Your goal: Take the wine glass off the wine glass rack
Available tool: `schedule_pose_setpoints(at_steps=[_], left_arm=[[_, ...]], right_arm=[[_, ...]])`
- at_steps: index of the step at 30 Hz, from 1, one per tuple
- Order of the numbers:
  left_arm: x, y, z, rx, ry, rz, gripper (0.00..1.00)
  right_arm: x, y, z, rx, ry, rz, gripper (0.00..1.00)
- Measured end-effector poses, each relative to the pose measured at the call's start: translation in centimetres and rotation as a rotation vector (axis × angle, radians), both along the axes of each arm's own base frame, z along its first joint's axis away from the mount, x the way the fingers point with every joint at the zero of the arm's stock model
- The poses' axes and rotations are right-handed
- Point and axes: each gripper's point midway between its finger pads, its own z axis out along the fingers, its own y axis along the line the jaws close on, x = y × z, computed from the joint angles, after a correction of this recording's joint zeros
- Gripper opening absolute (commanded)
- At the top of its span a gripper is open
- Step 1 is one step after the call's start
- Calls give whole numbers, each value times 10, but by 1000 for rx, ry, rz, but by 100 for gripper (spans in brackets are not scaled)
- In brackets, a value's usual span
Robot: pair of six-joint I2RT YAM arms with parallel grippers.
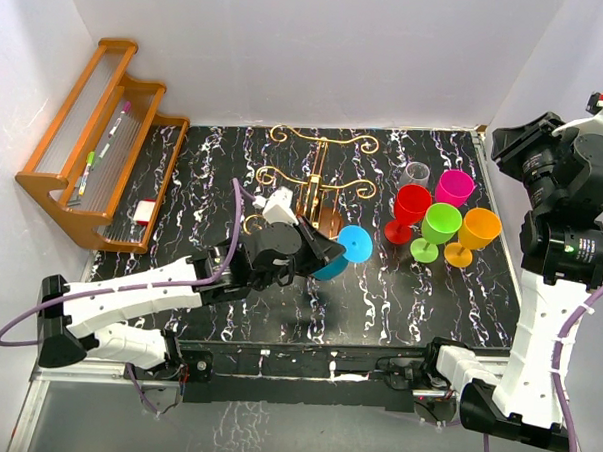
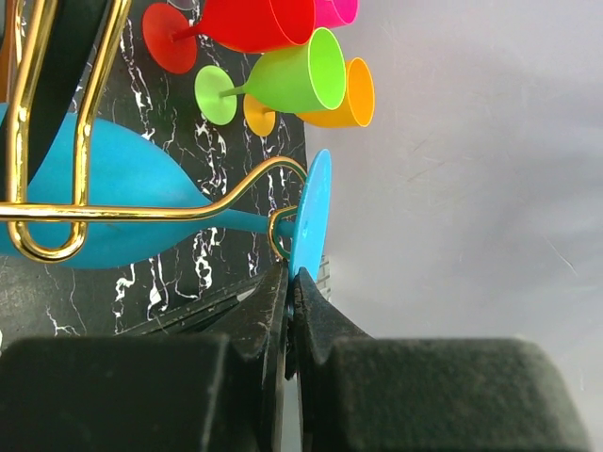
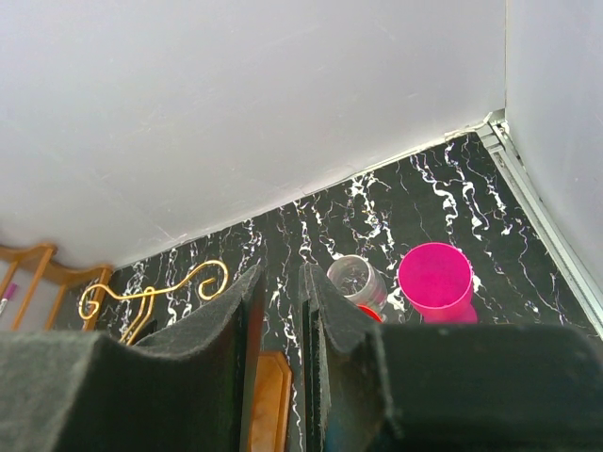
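Note:
The wine glass rack (image 1: pixel 314 183) stands mid-table, with gold scrolled wire arms and a brown wooden base. A blue wine glass (image 1: pixel 332 266) hangs sideways on its near arm. My left gripper (image 1: pixel 325 249) is shut on the edge of the glass's round foot (image 1: pixel 356 242). In the left wrist view the fingertips (image 2: pixel 279 299) pinch the foot (image 2: pixel 312 215), the blue wine glass's bowl (image 2: pixel 113 198) lies behind the gold wire (image 2: pixel 141 212), and the stem sits in the wire's hooked end. My right gripper (image 3: pixel 281 275) is raised at the far right, slightly open and empty.
Red (image 1: pixel 413 204), green (image 1: pixel 441 222), orange (image 1: pixel 479 228), magenta (image 1: pixel 454 186) and clear (image 1: pixel 416 174) glasses stand right of the rack. An orange-brown stepped shelf (image 1: pixel 105 142) with pens stands at the back left. White walls enclose the black marbled table (image 1: pixel 278 305).

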Motion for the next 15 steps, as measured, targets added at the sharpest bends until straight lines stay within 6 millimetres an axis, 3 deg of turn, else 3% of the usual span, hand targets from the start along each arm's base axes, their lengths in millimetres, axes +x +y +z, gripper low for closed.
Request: schedule_pose_setpoints(at_steps=[15], left_arm=[[8, -20, -1, -41, -10, -9, 0]], right_arm=[[0, 0, 1, -1, -6, 0, 24]])
